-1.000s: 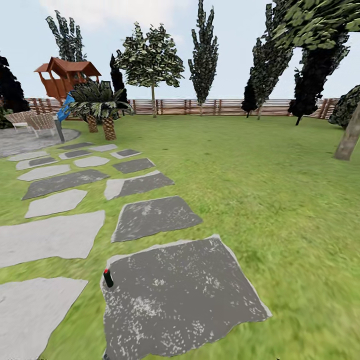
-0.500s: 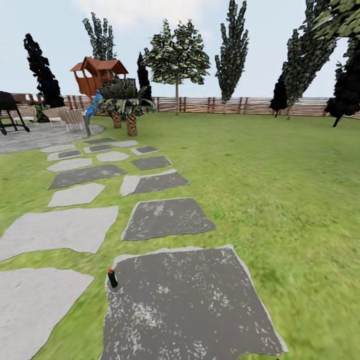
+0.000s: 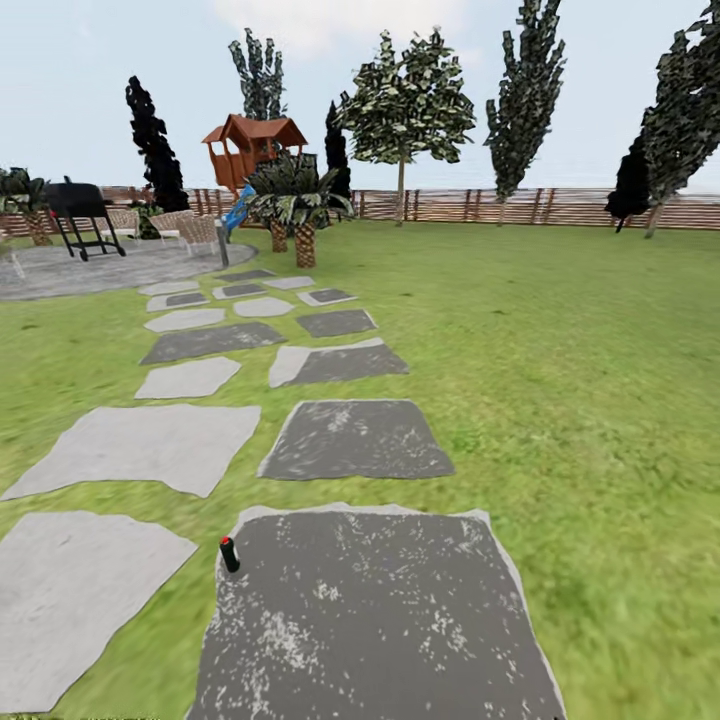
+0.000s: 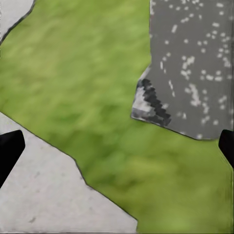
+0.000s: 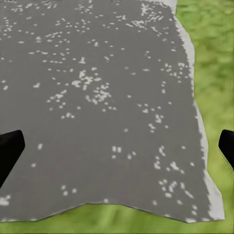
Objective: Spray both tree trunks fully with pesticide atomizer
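View shift: against the head pictures a second and half a second back, the whole scene slides right; the playhouse [image 3: 254,148] and palms [image 3: 297,195] sit nearer centre, a grill [image 3: 78,205] and grey patio [image 3: 100,268] come in at far left, and the leaning trunk at the right edge is gone. This is the camera turning left, not the things moving.

Atomizer: small dark bottle with a red cap [image 3: 229,554], upright, at the left edge of the nearest dark paving slab [image 3: 380,610], where slab meets grass. It holds almost the same place in frame across all three head pictures.

Left gripper: [image 4: 117,144] fingers [image 4: 9,151] wide apart, holding nothing, over grass, a pale slab and a dark slab's corner.

Right gripper: [image 5: 117,146] fingers [image 5: 9,151] wide apart, holding nothing, over a dark speckled slab with grass at its edge.

Trees: no thick bare trunk identified; along the fence [image 3: 560,205] stand slim dark trees and one leafy round-crowned tree [image 3: 405,100].

Meaning for task: judged as the approach stage, the robot lining up on the atomizer. Pick-up not yet begun; spraying wholly ahead.

Next need: probably close in and lower an arm; the bottle is slim and could tip.
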